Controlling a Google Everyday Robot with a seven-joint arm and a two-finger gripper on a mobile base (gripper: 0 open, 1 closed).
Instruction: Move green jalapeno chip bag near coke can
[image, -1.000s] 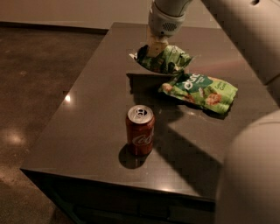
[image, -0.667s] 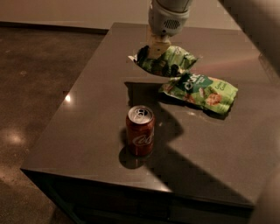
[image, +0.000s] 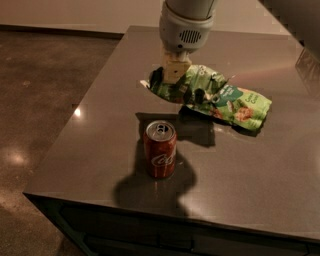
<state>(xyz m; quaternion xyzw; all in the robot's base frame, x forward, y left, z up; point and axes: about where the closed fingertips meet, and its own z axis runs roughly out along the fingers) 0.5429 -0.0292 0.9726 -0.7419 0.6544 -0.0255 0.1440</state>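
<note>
Camera view: gripper (image: 166, 76) closed on green jalapeno chip bag (image: 192, 86), coke can (image: 160, 149) waiting toward the front.

The jaws pinch the bag's left end. The rest of the foil trails right to the flatter green snack bag (image: 242, 102); touching or merely overlapping it, cannot tell. The bag's shadow falls apart from it on the table (image: 100, 125), so it is judged lifted. The can stands upright, well apart from the bag. Advice: clear the flat bag first so it isn't dragged, then travel toward the can. Descend beside the can, not above it, so the loose foil can't tip it. Let go only once the bag rests on the table.
</note>
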